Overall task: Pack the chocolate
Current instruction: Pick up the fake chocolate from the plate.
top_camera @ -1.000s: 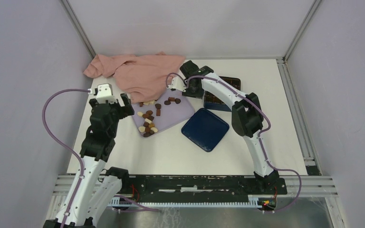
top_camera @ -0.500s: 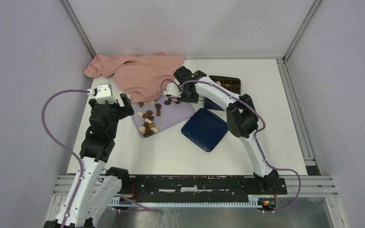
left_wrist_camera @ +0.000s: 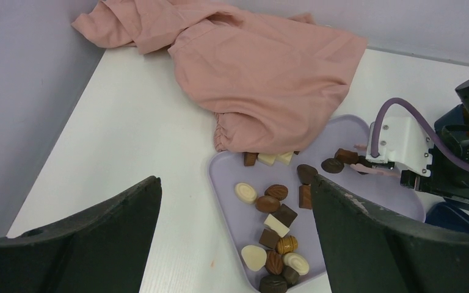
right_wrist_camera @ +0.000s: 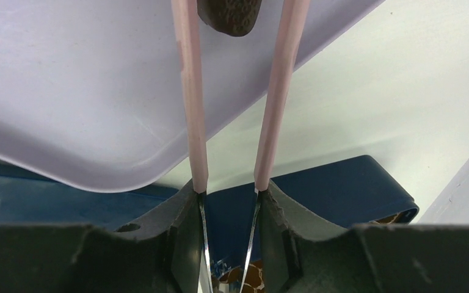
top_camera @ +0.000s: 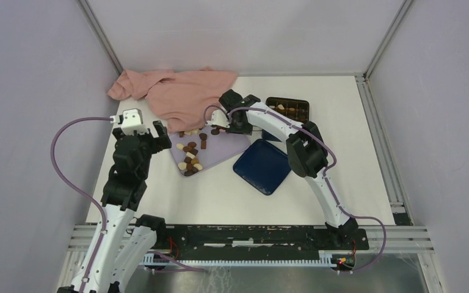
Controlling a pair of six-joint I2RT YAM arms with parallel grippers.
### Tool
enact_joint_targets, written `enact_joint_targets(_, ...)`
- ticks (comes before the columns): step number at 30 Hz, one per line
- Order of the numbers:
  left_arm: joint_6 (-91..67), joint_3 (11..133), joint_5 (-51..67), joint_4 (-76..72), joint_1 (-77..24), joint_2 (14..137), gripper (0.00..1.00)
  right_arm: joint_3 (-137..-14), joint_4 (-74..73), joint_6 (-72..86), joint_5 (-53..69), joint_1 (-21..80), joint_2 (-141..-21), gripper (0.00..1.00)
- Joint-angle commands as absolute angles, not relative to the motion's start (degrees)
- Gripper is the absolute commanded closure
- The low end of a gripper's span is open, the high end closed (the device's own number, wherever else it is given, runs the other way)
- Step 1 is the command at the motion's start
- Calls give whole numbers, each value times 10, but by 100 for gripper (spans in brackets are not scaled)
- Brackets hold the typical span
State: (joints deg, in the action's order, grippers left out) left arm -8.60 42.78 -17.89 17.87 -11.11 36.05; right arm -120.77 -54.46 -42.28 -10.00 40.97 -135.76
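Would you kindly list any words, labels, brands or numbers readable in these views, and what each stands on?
None can be read: the chocolate, lilac tray, blue lid and pink cloth show no legible print.

Bright, even, diffuse light; soft shadows.

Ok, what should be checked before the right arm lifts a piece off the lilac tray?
1. Dark chocolate sits between the right fingers: ok.
2. Fingers shut on it: not ok, a gap shows on one side.
3. Left gripper open, holding nothing: ok.
4. Box uncovered, blue lid lying beside it: ok.
5. Cloth off the tray: not ok, it covers the far corner.
6. Free cells in the box: cannot tell.
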Motion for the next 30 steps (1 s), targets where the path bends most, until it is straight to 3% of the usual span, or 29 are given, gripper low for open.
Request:
enact_joint_targets(1, -55, 433, -175, 158, -111, 356, 4, -1224, -529, -413, -134, 408, -1374, 61)
enact_joint_targets(19, -54, 433, -173, 159, -111, 365, 4, -1254, -530, -415, -113, 413, -1398, 62)
enact_joint_targets(30, -54, 433, -174, 159, -111, 362, 4, -1249, -533, -417, -101, 424, -1384, 72)
